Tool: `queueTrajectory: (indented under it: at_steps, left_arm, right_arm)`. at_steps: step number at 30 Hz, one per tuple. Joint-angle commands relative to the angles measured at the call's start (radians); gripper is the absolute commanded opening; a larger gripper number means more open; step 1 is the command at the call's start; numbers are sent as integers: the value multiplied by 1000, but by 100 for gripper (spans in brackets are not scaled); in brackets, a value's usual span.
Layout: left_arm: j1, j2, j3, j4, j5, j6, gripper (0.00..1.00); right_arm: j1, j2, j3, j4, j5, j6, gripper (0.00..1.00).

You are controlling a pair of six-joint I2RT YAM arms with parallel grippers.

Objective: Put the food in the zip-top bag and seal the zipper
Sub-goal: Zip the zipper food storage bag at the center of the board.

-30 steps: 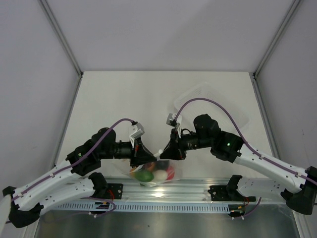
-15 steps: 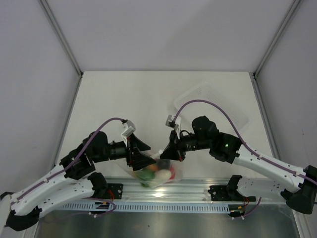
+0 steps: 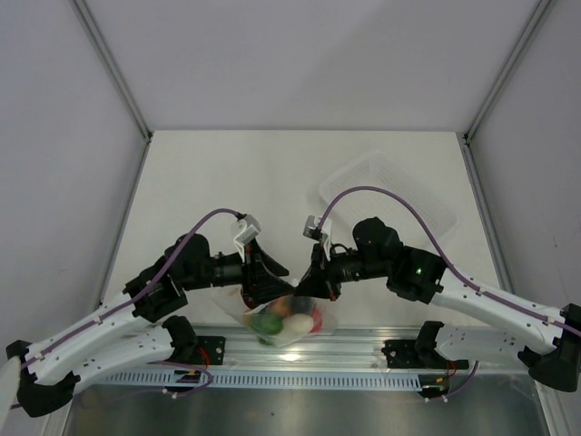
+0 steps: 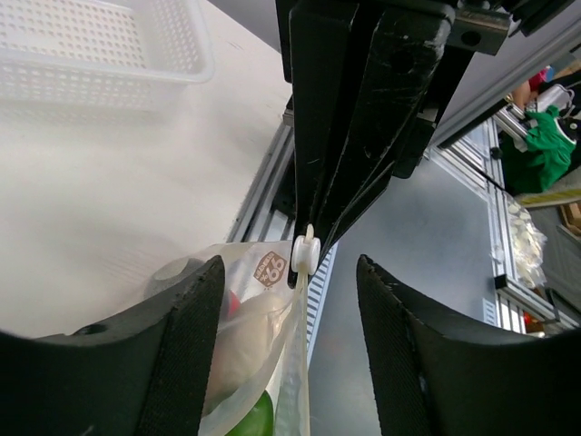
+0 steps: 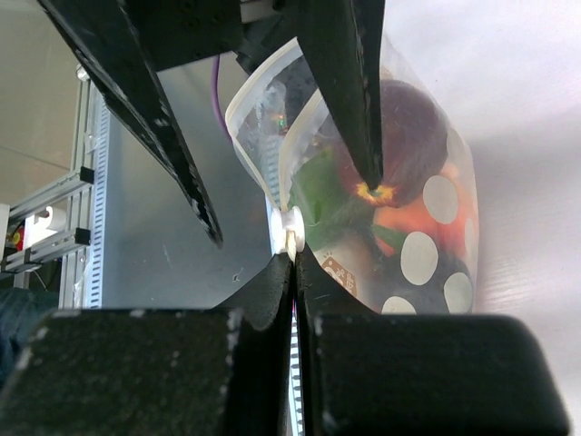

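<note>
The zip-top bag (image 3: 289,313) hangs at the table's near edge between both grippers, holding the food: a green piece (image 3: 266,322), a white piece (image 3: 292,321) and a red piece (image 3: 314,315). In the right wrist view a dark red piece (image 5: 399,136) and green (image 5: 318,191) show through the plastic. My right gripper (image 5: 295,263) is shut on the bag's top edge just behind the white slider (image 5: 289,227) of the zipper. My left gripper (image 4: 289,268) is open, its fingers (image 4: 186,345) either side of the bag's edge, facing the slider (image 4: 304,254).
A rigid white perforated basket stands at the back right of the table, also far left in the left wrist view as the basket (image 4: 100,45). The aluminium rail (image 3: 363,345) runs just below the bag. The two arms nearly touch above the bag.
My left gripper went from shut to open, drew back to the left, then came in again astride the bag's edge. The right gripper stayed shut on the bag.
</note>
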Motion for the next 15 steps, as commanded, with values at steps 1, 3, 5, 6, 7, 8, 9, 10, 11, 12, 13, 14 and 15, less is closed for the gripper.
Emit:
queueTrajectory:
  at_steps: [1, 3, 5, 6, 7, 8, 9, 10, 11, 12, 13, 14, 15]
  left_arm:
    - [1, 17, 13, 73, 74, -25, 61]
    - [3, 17, 3, 92, 82, -30, 56]
    - [4, 14, -1, 96, 88, -34, 52]
    - [3, 15, -1, 99, 92, -36, 50]
    - [3, 15, -1, 99, 94, -39, 47]
    - [3, 15, -1, 101, 95, -39, 46]
    - [4, 17, 0, 102, 97, -40, 45]
    - [4, 15, -3, 104, 99, -42, 42]
    - [4, 18, -1, 104, 100, -40, 40]
    - [4, 20, -1, 104, 103, -40, 39]
    - [4, 21, 0, 102, 108, -42, 38]
    - [4, 26, -1, 102, 109, -42, 37]
    - [4, 27, 0, 102, 112, -40, 36]
  right_arm:
    - [7, -31, -3, 37, 4, -21, 0]
    - [7, -32, -3, 34, 3, -23, 0]
    - [8, -31, -4, 34, -2, -24, 0]
    - [8, -32, -6, 34, -3, -23, 0]
    - [10, -31, -8, 37, -5, -26, 0]
    - [10, -29, -9, 37, -5, -24, 0]
    - [8, -28, -9, 39, -5, -24, 0]
    - [10, -28, -9, 39, -5, -24, 0]
    - [10, -26, -8, 41, -3, -24, 0]
    - [10, -28, -8, 41, -2, -24, 0]
    - [10, -29, -8, 39, 1, -26, 0]
    - [10, -32, -6, 39, 3, -24, 0]
    - [10, -31, -6, 41, 3, -26, 0]
